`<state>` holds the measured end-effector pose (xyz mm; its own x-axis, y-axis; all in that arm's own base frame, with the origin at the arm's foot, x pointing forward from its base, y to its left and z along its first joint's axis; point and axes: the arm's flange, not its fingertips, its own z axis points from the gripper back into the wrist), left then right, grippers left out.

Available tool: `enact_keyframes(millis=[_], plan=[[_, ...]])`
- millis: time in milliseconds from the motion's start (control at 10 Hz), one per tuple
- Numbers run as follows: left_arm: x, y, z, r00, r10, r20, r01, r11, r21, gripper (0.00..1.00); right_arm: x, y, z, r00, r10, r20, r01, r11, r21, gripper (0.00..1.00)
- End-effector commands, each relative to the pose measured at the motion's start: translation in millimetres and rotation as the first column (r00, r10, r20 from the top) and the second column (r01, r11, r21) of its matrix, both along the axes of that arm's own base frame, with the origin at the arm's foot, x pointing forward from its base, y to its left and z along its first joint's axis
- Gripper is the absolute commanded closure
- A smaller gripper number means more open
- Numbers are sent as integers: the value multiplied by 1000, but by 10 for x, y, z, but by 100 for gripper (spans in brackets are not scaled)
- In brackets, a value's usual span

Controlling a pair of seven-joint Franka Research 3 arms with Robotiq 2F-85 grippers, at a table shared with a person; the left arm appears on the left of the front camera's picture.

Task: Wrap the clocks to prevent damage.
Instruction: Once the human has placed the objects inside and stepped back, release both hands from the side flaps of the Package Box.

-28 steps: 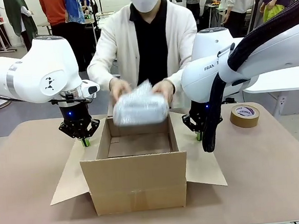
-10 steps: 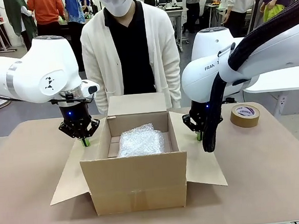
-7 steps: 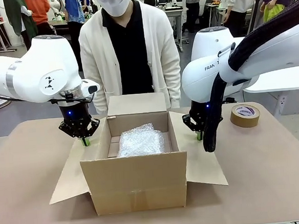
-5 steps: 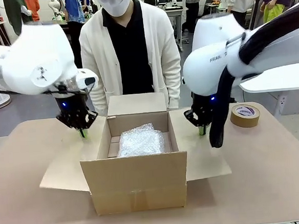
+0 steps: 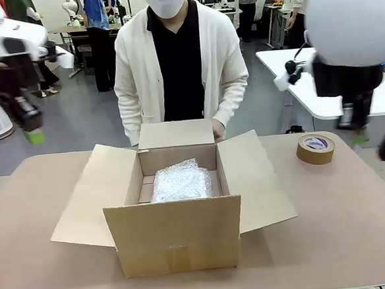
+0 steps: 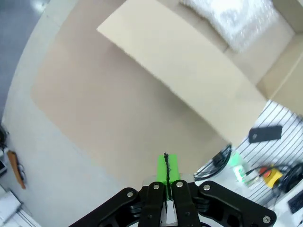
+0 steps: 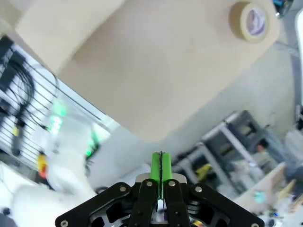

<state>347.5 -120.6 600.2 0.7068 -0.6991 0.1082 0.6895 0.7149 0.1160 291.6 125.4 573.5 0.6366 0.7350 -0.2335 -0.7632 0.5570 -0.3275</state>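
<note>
Both arms hang high and wide apart, the left gripper (image 5: 36,135) far left and the right gripper (image 5: 358,137) far right, each pointing down, green pads (image 6: 162,168) pressed together, holding nothing.

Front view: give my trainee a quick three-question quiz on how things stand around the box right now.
1. True or false: the bubble-wrapped bundle lies inside the open cardboard box.
2. Where is the tape roll? A) on the table, to the robot's right of the box; B) inside the box; C) on top of the bundle.
3. Fill in: the left pincer and the right pincer are both ____, holding nothing.
Key: 1 true; 2 A; 3 shut.
</note>
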Motion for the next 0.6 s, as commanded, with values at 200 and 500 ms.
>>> enact_keyframes(millis=[200,500], plan=[[105,276,-431,977,-203,-57,205,978,33,100,188,-446,-288,979,202,-31,-197,972,124,99],[177,333,-477,962,-270,-46,272,962,23,100,375,-668,-600,946,313,-79,-268,898,349,99]])
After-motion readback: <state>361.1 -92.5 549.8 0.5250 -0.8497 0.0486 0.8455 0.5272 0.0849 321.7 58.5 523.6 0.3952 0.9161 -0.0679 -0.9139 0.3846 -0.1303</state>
